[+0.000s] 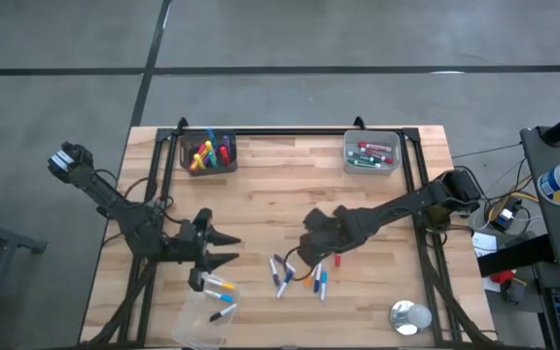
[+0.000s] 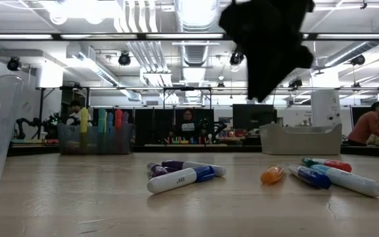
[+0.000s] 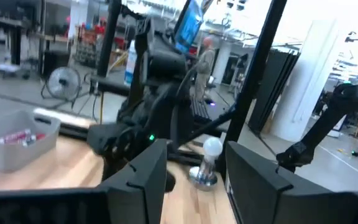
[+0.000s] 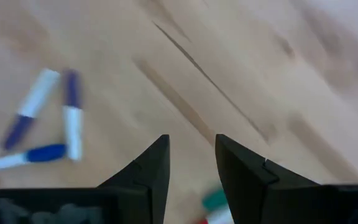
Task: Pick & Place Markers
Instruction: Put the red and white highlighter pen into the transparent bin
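1. The loose markers (image 1: 299, 277) are short capped pens, mostly white barrels with blue or purple caps, plus an orange one (image 2: 272, 174) and a red-and-green one. They lie scattered flat on the wooden table (image 1: 290, 194) near its front edge, some crossing each other.
2. More markers stand upright in the dark bin (image 1: 209, 153) at the back left, and a few lie in the grey bin (image 1: 371, 154) at the back right.
3. Three pens also lie in a clear container (image 1: 205, 316) at the front left.
4. Right gripper (image 4: 191, 152) hangs just above the scattered pile, fingers apart, nothing between them.
5. Left gripper (image 1: 224, 248) sits beside the clear container, fingers spread, empty.
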### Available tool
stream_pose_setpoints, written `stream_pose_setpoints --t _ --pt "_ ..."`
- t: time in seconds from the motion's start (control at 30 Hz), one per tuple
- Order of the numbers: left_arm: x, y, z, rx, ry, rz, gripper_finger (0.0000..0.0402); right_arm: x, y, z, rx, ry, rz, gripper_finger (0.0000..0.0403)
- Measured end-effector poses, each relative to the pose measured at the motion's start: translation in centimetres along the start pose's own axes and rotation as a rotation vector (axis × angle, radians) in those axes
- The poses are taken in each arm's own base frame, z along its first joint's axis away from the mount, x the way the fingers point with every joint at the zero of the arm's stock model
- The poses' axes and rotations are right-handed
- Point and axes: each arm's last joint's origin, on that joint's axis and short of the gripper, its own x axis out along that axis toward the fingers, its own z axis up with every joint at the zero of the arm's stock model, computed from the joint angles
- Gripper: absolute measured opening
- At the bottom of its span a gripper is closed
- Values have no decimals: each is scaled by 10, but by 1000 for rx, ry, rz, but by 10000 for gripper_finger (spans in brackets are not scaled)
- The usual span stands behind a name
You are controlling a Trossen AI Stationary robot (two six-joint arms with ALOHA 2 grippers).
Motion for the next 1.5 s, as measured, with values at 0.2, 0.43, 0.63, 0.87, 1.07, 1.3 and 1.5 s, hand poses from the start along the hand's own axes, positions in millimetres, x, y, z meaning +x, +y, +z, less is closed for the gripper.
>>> stream_pose_setpoints --t 0.2,0.43,0.63,0.87,1.07,1.3,1.5 --pt "0 -1 0 42 -3 -16 158 8 -7 -17 152 171 -24 118" --pt "0 -1 -2 49 16 -28 158 16 -10 -34 265 302 -40 123" --pt "0 -1 -4 57 34 -38 158 26 -16 -46 312 330 -76 125" --pt "0 -1 -4 57 35 -38 158 44 -24 -57 323 335 -62 121" --pt "0 -1 -4 57 35 -38 158 56 -33 -67 329 360 -69 125" --pt "0 0 -5 65 45 -36 158 62 -40 -72 291 358 -77 105" --pt "1 -1 -6 71 52 -34 158 62 -37 -71 219 349 -42 47"
